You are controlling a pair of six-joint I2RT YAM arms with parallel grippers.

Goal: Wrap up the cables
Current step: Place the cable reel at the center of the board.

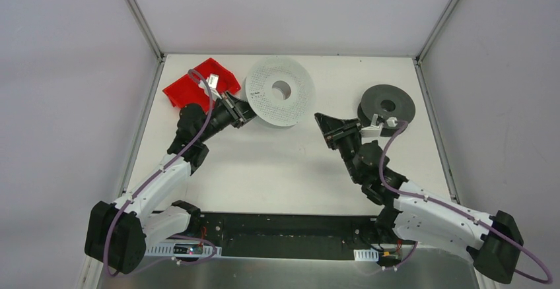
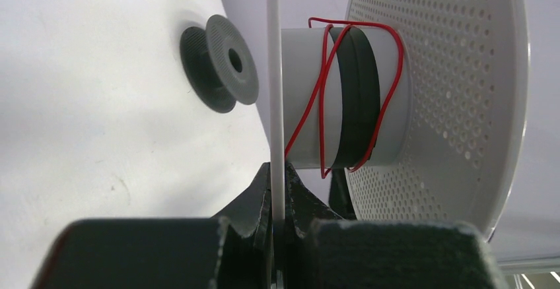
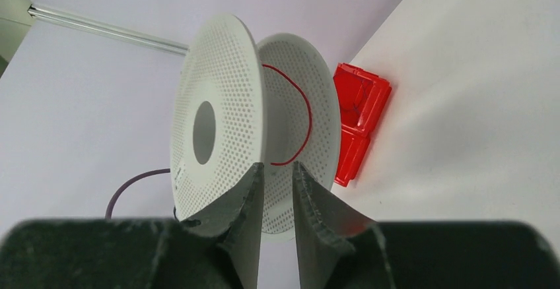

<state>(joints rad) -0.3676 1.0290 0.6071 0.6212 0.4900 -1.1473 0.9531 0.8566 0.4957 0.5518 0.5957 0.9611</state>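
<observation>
A white perforated spool [image 1: 280, 91] is held tilted in the air above the back of the table. My left gripper [image 2: 278, 170] is shut on the thin edge of its near flange [image 2: 273, 71]; from above the left gripper [image 1: 245, 112] sits at the spool's left rim. A thin red cable [image 2: 323, 91] loops loosely round the hub, crossing a black band [image 2: 360, 97]. My right gripper [image 3: 278, 167] stands a little open with nothing between its fingers. It points at the spool [image 3: 218, 124] from a distance, and the red cable [image 3: 305, 114] shows between the flanges. The right gripper [image 1: 322, 130] hangs right of the spool.
A dark grey spool [image 1: 386, 107] lies at the back right, behind my right wrist, and shows as a small dark reel [image 2: 221, 71] in the left wrist view. A red bin [image 1: 191, 88] sits in the back left corner, left of the white spool [image 3: 356, 121].
</observation>
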